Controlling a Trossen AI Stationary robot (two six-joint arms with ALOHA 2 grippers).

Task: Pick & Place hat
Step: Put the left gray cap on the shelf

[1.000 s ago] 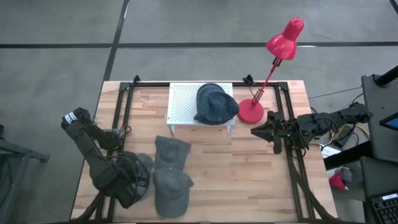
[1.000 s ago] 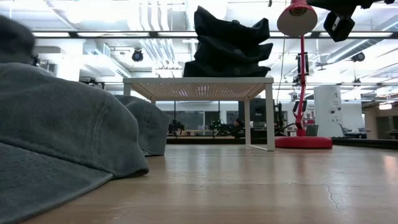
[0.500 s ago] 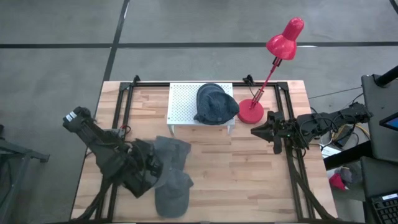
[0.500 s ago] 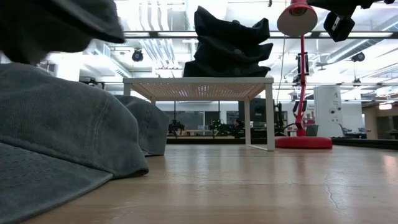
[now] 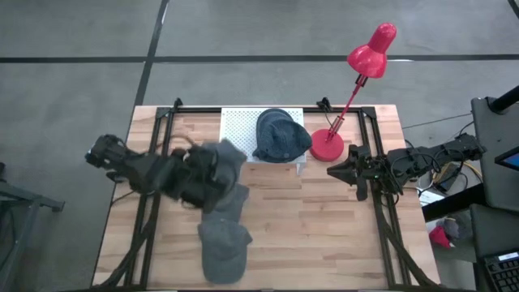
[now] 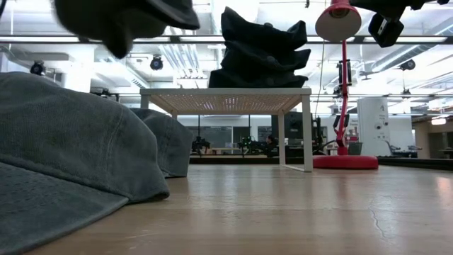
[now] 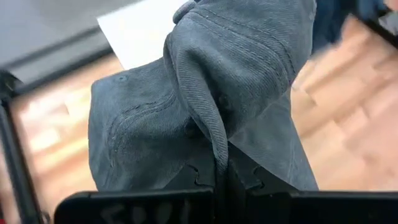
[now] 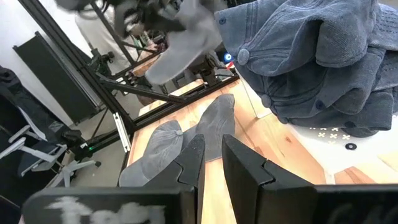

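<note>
My left gripper [image 5: 212,172] is shut on a grey hat [image 5: 225,157] and carries it in the air just in front of the white rack [image 5: 239,130]. In the low view the hat [image 6: 127,18] hangs high at the left. A pile of dark hats [image 5: 280,135] rests on the rack's top. Two more grey hats [image 5: 233,203] [image 5: 222,248] lie flat on the table, brims toward the near edge. My right gripper [image 5: 353,171] waits nearly shut at the table's right side, near the lamp. My left gripper pinches a raised fold of the hat's crown cloth [image 7: 211,140] between its two fingers, which lie across the fold. The hat is lifted clear of the table and drapes around and ahead of the fingers, with its brim [image 7: 273,149] slanting down.
A red desk lamp stands with its base [image 5: 328,148] right of the rack and its head [image 5: 372,50] over the far edge. Black frame rails [image 5: 154,138] run along both table sides. Bare wood [image 5: 308,227] lies between the hats and the right arm.
My left gripper, shut on the hat throughout, has swung from the table's near left corner up and toward the far edge and the rack. The hat has gone with it, lifted clear and now higher. The two hats on the table have stayed put.
</note>
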